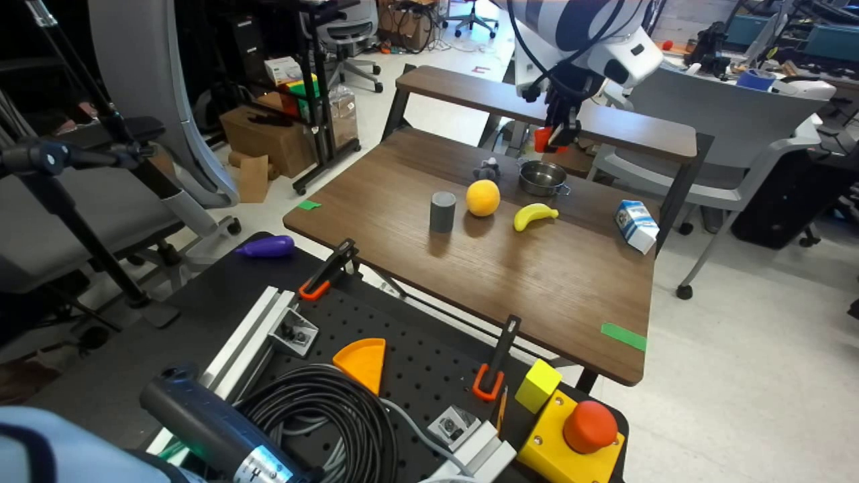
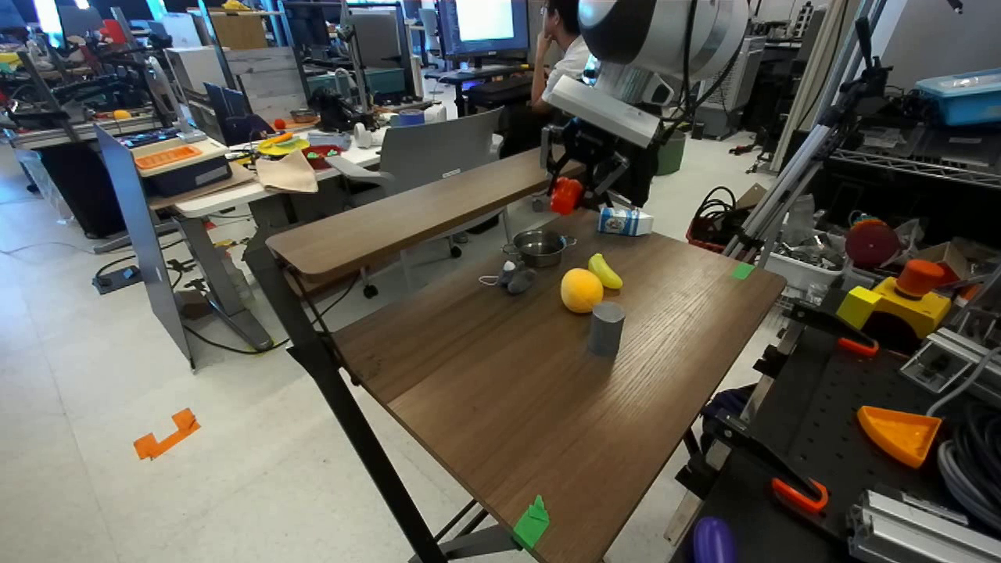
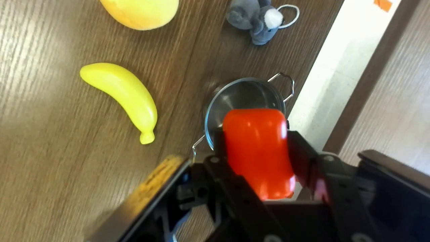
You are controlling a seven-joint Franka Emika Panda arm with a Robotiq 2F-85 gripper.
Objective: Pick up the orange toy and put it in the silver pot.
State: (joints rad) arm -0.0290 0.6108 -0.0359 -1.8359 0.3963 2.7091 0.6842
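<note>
The orange toy, a chunky red-orange block with rounded corners, is held in the air in both exterior views and fills the jaws in the wrist view. My gripper is shut on it, one black finger on each side; it also shows in both exterior views. The silver pot stands on the table below the toy; it also shows in an exterior view. In the wrist view the toy hides the near part of the pot.
A grey plush mouse is beside the pot. A yellow ball, a banana and a dark grey cylinder stand nearer the table's front. A blue-white carton lies at one end. A raised shelf runs behind the table.
</note>
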